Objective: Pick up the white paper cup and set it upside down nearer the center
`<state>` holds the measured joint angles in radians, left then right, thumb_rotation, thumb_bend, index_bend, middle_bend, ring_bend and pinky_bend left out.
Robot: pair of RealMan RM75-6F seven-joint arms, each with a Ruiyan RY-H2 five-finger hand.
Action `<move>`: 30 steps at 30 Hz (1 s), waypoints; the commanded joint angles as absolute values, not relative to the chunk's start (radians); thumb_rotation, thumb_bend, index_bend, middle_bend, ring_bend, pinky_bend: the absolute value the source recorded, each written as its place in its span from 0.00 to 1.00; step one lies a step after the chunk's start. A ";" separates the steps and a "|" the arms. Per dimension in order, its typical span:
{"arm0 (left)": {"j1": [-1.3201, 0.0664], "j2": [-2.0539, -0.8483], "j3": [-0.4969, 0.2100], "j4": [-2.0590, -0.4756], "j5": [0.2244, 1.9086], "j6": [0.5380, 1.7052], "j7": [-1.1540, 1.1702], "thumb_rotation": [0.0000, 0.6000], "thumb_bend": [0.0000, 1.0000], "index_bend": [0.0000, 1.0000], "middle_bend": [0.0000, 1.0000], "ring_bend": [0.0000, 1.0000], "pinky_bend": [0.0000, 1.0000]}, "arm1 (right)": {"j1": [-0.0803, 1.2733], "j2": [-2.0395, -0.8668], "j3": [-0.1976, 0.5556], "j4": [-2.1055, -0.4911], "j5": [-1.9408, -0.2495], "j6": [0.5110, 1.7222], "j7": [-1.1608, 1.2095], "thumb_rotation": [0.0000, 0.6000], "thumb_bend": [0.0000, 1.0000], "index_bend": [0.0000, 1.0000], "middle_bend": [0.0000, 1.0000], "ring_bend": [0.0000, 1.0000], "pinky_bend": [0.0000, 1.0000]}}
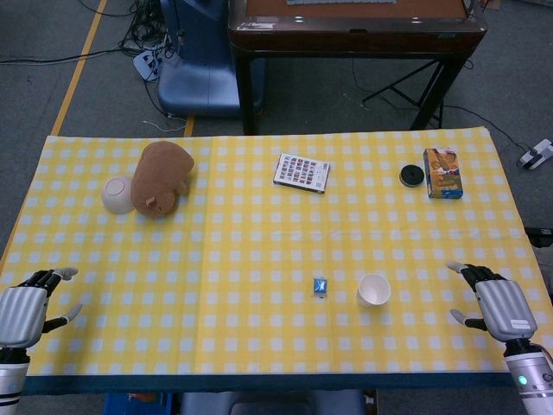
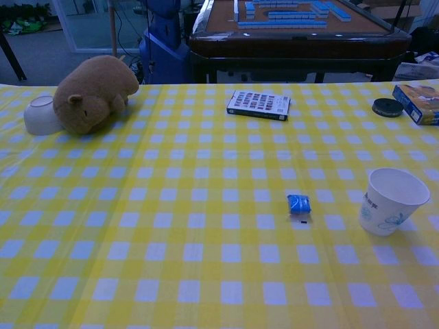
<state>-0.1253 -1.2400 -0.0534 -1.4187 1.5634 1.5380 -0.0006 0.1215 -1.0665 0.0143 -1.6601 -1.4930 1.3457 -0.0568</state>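
The white paper cup (image 1: 373,290) (image 2: 389,201) stands upright, mouth up, on the yellow checked tablecloth (image 1: 259,233) in the near right part of the table. My right hand (image 1: 494,303) hovers near the table's right front corner, well to the right of the cup, fingers apart and holding nothing. My left hand (image 1: 26,307) hovers at the left front corner, fingers spread and empty. Neither hand shows in the chest view.
A small blue wrapped object (image 1: 320,285) (image 2: 298,203) lies just left of the cup. Further back are a brown plush animal (image 1: 164,175), a white bowl (image 1: 118,194), a flat printed box (image 1: 301,171), a black round lid (image 1: 410,175) and an orange-blue box (image 1: 442,173).
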 commanded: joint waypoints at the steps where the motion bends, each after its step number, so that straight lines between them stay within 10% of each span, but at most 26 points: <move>1: -0.128 -1.242 -0.051 -1.417 1.563 1.531 0.001 1.00 0.04 0.42 0.43 0.39 0.63 | 0.122 -1.067 0.013 -1.662 -1.501 1.349 -0.055 1.00 0.11 0.24 0.32 0.27 0.45; 8: -0.119 -1.234 -0.040 -1.429 1.583 1.554 0.001 1.00 0.04 0.42 0.43 0.39 0.63 | 0.124 -1.054 -0.006 -1.693 -1.531 1.344 -0.059 1.00 0.11 0.24 0.50 0.43 0.49; 20: -0.082 -1.179 -0.041 -1.460 1.566 1.598 -0.049 1.00 0.04 0.41 0.44 0.39 0.65 | 0.273 -0.953 0.010 -1.935 -1.486 1.113 -0.338 1.00 0.06 0.24 0.98 0.99 0.98; 30: -0.066 -1.154 -0.050 -1.472 1.566 1.627 -0.086 1.00 0.04 0.41 0.44 0.39 0.65 | 0.383 -1.041 0.045 -2.011 -1.297 1.002 -0.602 1.00 0.05 0.21 1.00 1.00 1.00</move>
<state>-0.0673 -1.1555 -0.0488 -1.4718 1.5671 1.6259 -0.0838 0.3539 -1.0145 0.0343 -1.9913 -1.3392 1.0255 -0.5565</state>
